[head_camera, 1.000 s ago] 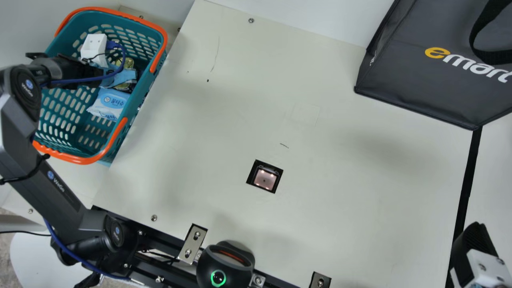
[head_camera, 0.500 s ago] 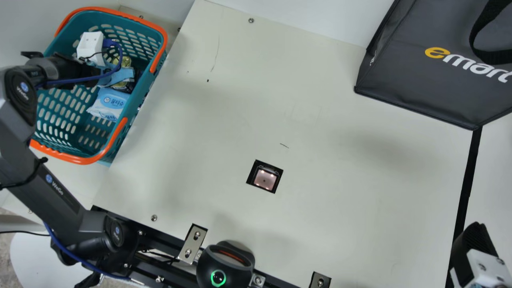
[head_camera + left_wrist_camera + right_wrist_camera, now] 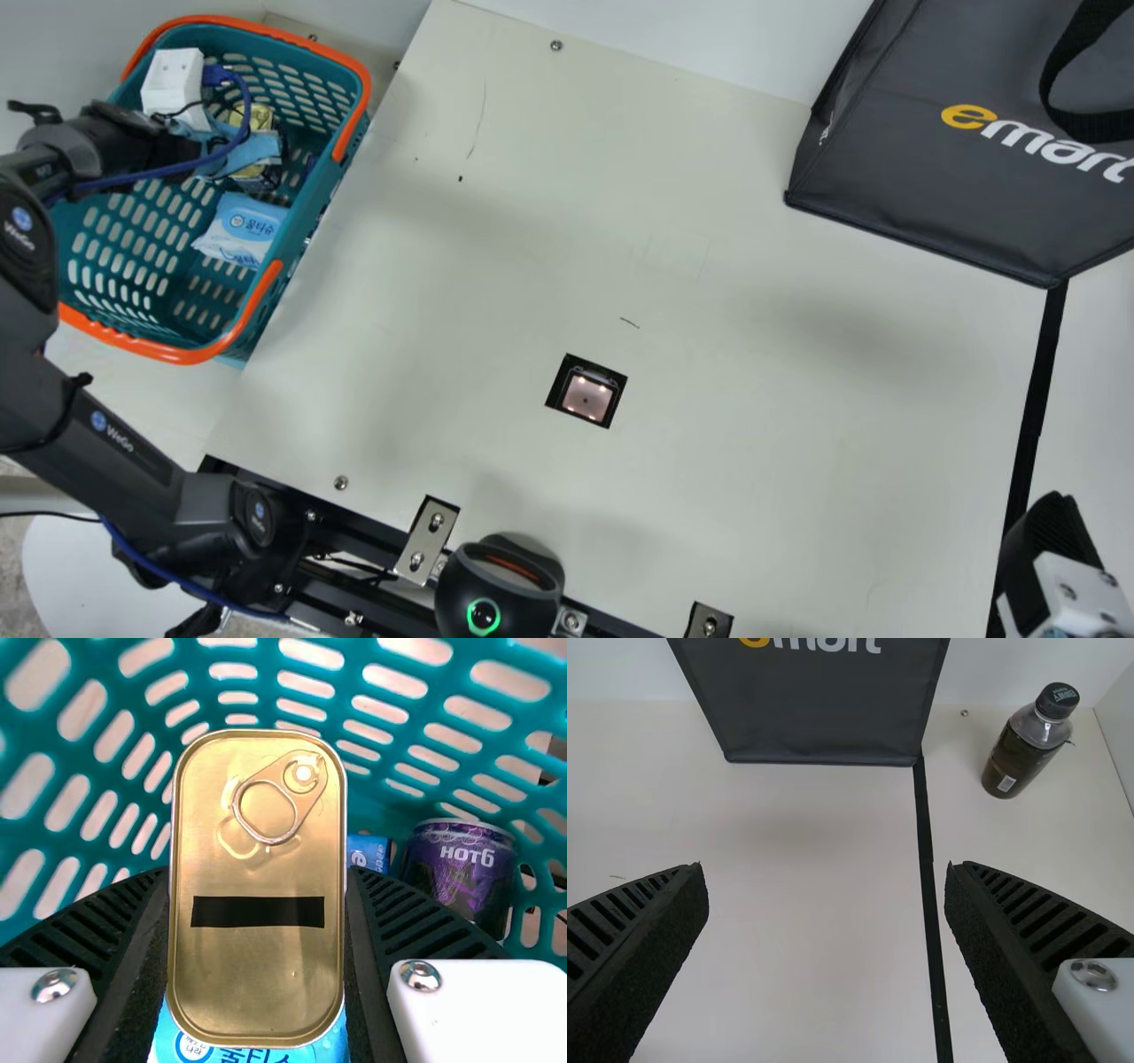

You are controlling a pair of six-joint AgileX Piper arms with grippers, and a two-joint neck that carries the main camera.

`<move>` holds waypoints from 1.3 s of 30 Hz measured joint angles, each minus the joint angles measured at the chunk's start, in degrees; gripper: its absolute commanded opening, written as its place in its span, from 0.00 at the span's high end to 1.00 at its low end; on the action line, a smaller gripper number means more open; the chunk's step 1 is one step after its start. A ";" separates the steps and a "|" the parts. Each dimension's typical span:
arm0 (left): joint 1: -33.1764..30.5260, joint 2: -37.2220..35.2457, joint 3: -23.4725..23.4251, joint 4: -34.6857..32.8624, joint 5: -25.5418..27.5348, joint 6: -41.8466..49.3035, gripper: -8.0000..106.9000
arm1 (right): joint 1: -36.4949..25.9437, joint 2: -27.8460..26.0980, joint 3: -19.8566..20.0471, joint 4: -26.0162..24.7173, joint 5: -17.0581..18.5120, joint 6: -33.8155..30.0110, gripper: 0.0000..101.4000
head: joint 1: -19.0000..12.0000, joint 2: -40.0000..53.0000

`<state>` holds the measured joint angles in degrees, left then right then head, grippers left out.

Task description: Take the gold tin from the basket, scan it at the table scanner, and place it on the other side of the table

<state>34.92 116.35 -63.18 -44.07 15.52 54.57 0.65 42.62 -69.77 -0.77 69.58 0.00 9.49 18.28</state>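
My left gripper (image 3: 237,152) is over the teal basket (image 3: 183,355) in the main view, gold surfaces of the tin (image 3: 259,118) showing at its end. In the left wrist view the gold tin (image 3: 257,983), its ring-pull side facing the camera, is pinched between both ribbed fingers of the left gripper (image 3: 257,904), inside the basket walls. The square table scanner (image 3: 586,395) is lit, set into the tabletop. At the main view's lower right is my right gripper (image 3: 1054,532); the right wrist view has this gripper (image 3: 827,881) open and holding nothing.
A blue-white packet (image 3: 241,229) lies in the basket, as does a purple can (image 3: 461,868). A dark bag (image 3: 939,177) stands at the table's far right, a dark bottle (image 3: 1028,742) beyond the black strip (image 3: 926,859). A round black device (image 3: 499,585) sits at the near edge.
My left arm has risen with the gold tin in its gripper. The packet and my right arm have stayed in place.
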 measured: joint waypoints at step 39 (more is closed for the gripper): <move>-3.60 -33.34 3.79 38.59 21.06 -41.56 1.00 | 0.00 0.00 0.00 0.00 -0.05 0.00 0.06 | 0.00 0.00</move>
<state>31.32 83.01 -59.39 -5.48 36.58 13.01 0.65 42.62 -69.77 -0.77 69.53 0.00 9.49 18.28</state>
